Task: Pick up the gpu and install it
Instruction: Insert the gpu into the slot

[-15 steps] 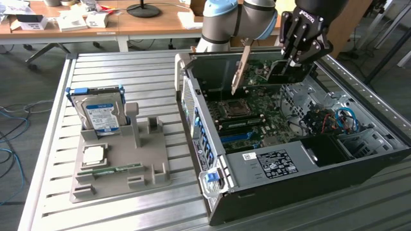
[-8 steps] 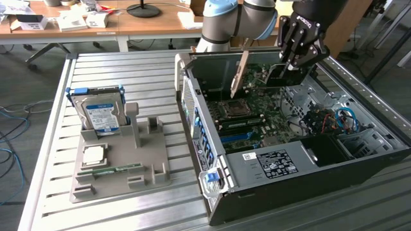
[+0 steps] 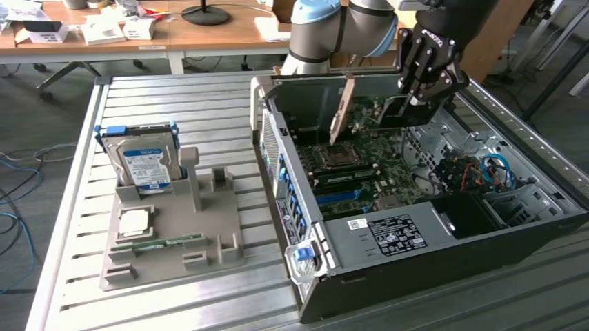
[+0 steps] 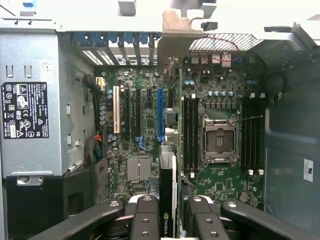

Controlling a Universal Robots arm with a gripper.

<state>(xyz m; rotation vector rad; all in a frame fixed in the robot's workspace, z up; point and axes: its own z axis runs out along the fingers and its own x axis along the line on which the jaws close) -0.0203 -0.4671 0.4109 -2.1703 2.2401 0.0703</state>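
**Card held over the open case**

The gpu [image 3: 391, 114] hangs on edge above the motherboard [image 3: 368, 162], not yet seated. The tool [image 3: 418, 100] is clamped on its upper edge, and the metal bracket [image 3: 343, 110] points toward the rear wall of the computer case [image 3: 515, 227]. From the wrist, the gpu [image 4: 168, 175] shows edge-on between the black fingers [image 4: 145, 215] of the tool [image 4: 171, 220]. It sits close beside the blue slot [image 4: 160, 115], with the bare processor socket [image 4: 219, 140] on its other side.

The power supply [image 3: 396, 234] fills the near end of the case, and a knot of blue cables [image 3: 492, 169] lies toward the exterior view's right. Well apart, on the slatted table [image 3: 184, 103], a grey holder [image 3: 184, 234] carries the hard drive [image 3: 143, 162] upright. A green memory stick [image 3: 165, 243] stands on edge in the same holder.
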